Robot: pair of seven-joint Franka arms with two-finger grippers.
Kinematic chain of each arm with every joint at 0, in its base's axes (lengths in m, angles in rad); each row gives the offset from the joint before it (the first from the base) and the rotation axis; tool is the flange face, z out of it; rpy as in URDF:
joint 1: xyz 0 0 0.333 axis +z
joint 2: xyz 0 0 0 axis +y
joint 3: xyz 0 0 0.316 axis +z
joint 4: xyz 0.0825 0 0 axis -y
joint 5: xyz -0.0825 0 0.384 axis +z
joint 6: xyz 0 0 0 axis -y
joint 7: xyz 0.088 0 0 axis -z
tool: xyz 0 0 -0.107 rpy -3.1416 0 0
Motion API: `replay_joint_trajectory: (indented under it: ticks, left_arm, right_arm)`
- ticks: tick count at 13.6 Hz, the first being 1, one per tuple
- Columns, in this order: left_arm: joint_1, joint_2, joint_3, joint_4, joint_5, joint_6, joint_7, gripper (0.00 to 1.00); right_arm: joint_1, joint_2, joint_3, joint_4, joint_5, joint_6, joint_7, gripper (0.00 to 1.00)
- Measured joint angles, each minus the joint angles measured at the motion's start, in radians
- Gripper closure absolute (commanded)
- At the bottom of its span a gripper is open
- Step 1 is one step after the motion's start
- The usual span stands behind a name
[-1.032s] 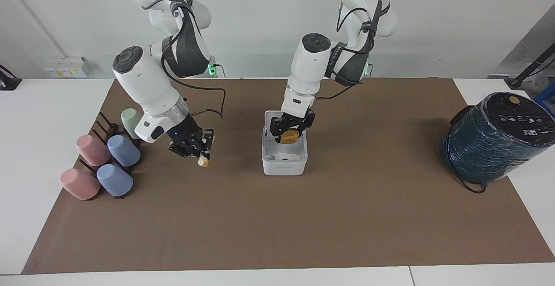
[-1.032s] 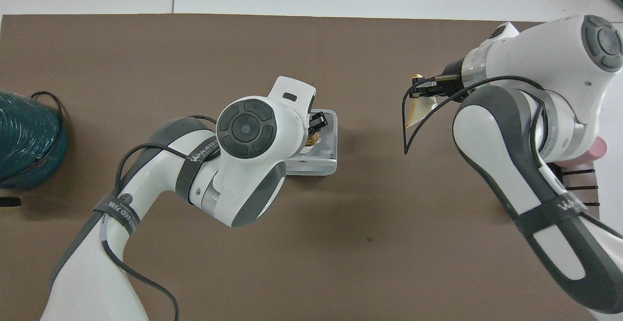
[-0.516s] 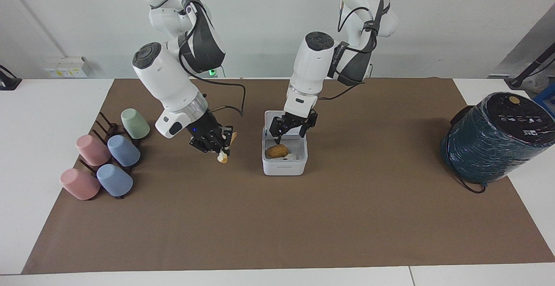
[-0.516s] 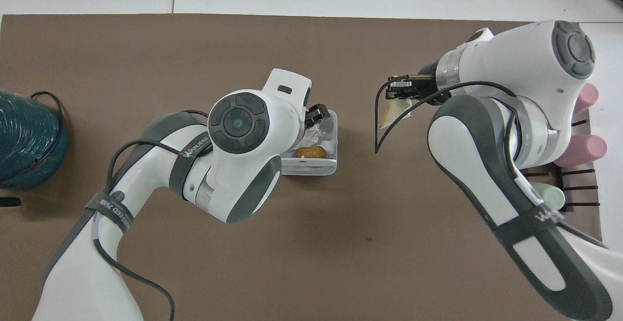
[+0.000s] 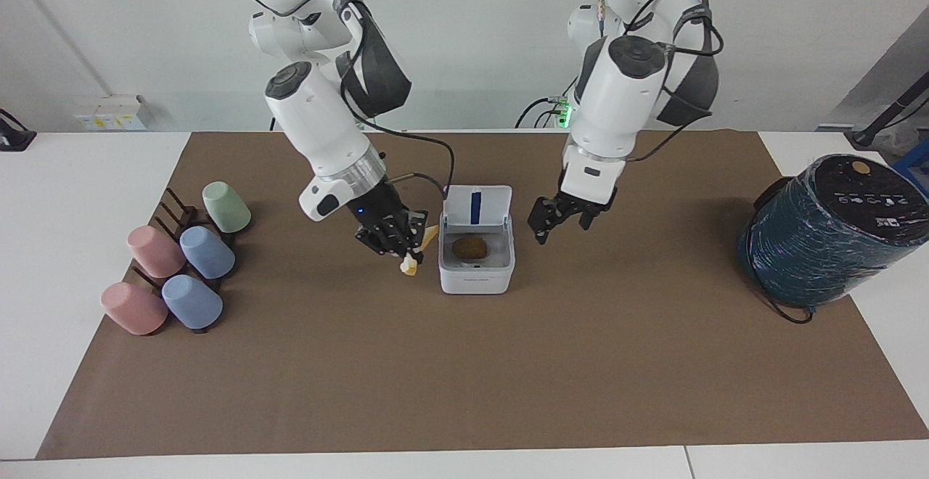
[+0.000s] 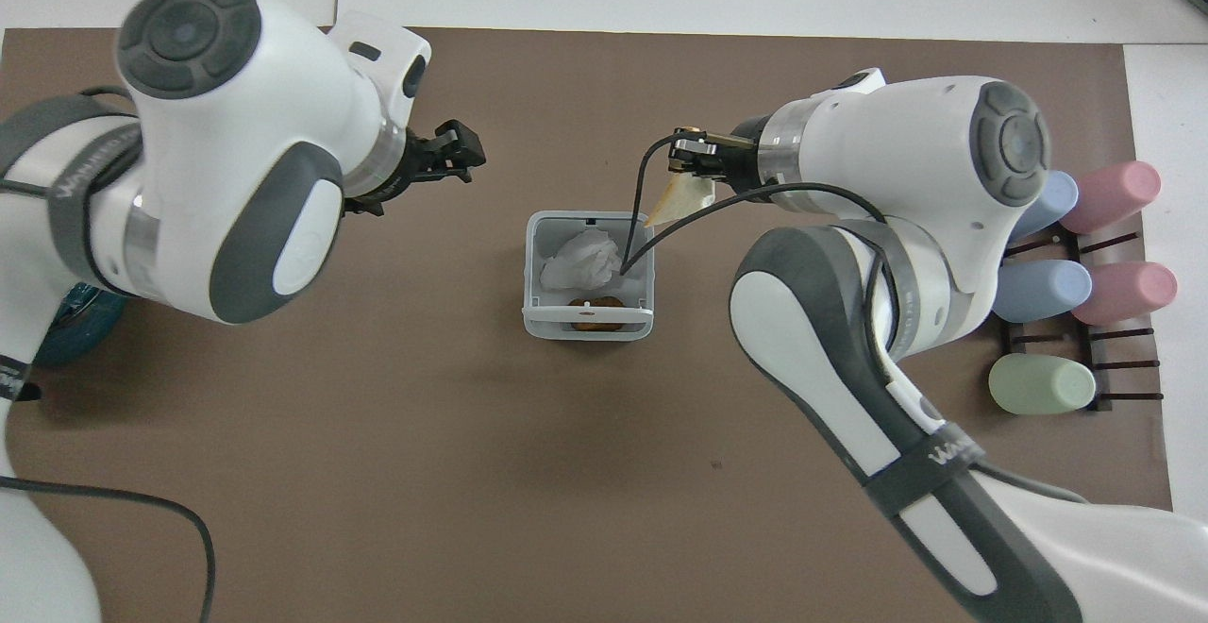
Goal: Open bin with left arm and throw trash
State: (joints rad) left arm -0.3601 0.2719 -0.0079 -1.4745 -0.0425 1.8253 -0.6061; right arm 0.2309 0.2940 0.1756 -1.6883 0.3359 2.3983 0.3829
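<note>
The white bin [image 5: 476, 280] stands mid-mat with its lid [image 5: 477, 207] up, blue strip showing. The golden-brown lump [image 5: 469, 247] lies inside it; in the overhead view the white tissue wad [image 6: 580, 260] lies in the bin [image 6: 532, 269] too, beside the lump [image 6: 593, 302]. My left gripper [image 5: 560, 226] is open and empty, raised over the mat beside the bin, toward the left arm's end [image 6: 458, 153]. My right gripper [image 5: 406, 247] is shut on the pale yellow wedge [image 5: 410, 266] and holds it just beside the bin's rim [image 6: 684, 200].
A dark rack with pastel cups, green [image 5: 226, 207], pink [image 5: 154, 250] and blue [image 5: 207, 252], stands at the right arm's end. A big teal wrapped cylinder [image 5: 827, 228] sits at the left arm's end, on the mat's edge.
My left gripper let the golden-brown lump drop into the bin, then lifted out and drew away toward its own end. My right gripper carried the wedge toward the bin.
</note>
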Motion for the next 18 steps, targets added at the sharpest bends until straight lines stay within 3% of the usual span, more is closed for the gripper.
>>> replay_joint_trajectory:
  ticks: [4, 8, 10, 13, 15, 16, 18]
  left_arm:
    - [0.148, -0.019, 0.005, 0.042, 0.043, -0.129, 0.275, 0.0]
    - [0.205, -0.099, 0.005, 0.047, 0.089, -0.225, 0.442, 0.0]
    - [0.209, -0.149, 0.002, 0.048, 0.09, -0.276, 0.459, 0.0]
    - [0.209, -0.198, -0.014, 0.041, 0.09, -0.33, 0.463, 0.0]
    - [0.208, -0.212, -0.018, 0.014, 0.09, -0.327, 0.464, 0.0]
    - [0.208, -0.218, -0.018, -0.008, 0.09, -0.31, 0.466, 0.0]
    - [0.209, -0.237, -0.018, -0.08, 0.09, -0.23, 0.47, 0.0]
  right_arm:
    - [0.08, 0.045, 0.001, -0.001, 0.0, 0.045, 0.027, 1.0]
    - [0.116, 0.066, 0.001, -0.021, 0.0, 0.045, 0.027, 1.0]
    - [0.12, 0.069, 0.001, -0.033, 0.0, 0.045, 0.027, 0.89]
    - [0.121, 0.069, 0.001, -0.052, 0.0, 0.044, 0.027, 0.67]
    - [0.121, 0.069, 0.001, -0.068, 0.0, 0.044, 0.027, 0.27]
    - [0.121, 0.069, 0.001, -0.073, 0.0, 0.044, 0.027, 0.0]
    - [0.121, 0.069, 0.001, -0.074, 0.0, 0.044, 0.027, 0.0]
